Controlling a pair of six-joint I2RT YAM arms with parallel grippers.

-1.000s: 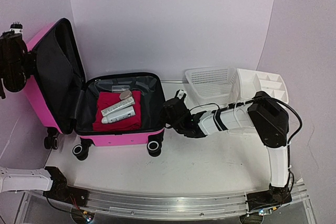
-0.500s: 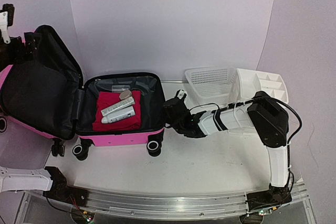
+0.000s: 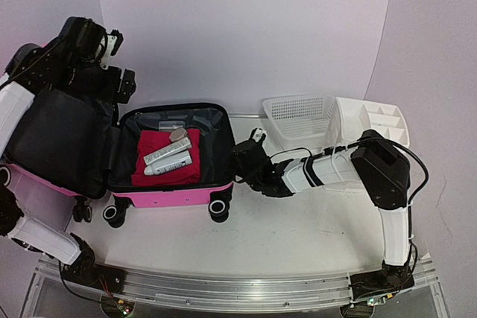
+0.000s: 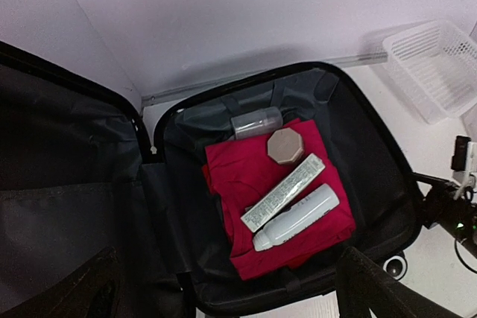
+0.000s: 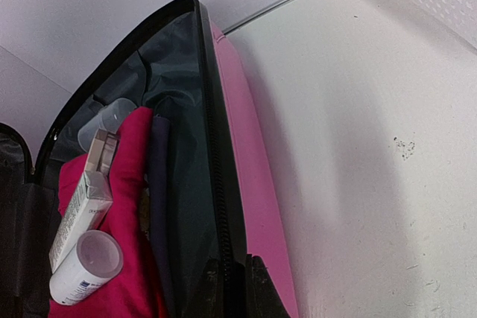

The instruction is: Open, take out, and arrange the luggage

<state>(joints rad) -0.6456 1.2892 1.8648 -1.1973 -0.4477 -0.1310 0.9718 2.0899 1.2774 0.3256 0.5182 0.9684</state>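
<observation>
One white table (image 3: 298, 229), luggage (image 3: 171, 199), pale walls (image 3: 246, 27)

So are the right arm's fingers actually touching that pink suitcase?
Touching. The right wrist view shows the right fingers pinched shut on the black rim of the pink suitcase, one on each side, with no gap.

1 suitcase (image 3: 171, 197), 1 red cloth (image 4: 231, 173), 1 bottle (image 4: 297, 218), 1 carton (image 4: 283, 192), 1 jar (image 4: 285, 146), 1 basket (image 3: 298, 115), 1 organizer (image 3: 373, 121)

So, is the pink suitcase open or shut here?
Open: the suitcase has its lid folded out left, lining exposed, and its base holds a red cloth, boxed tube, white bottle and octagonal jar.
</observation>
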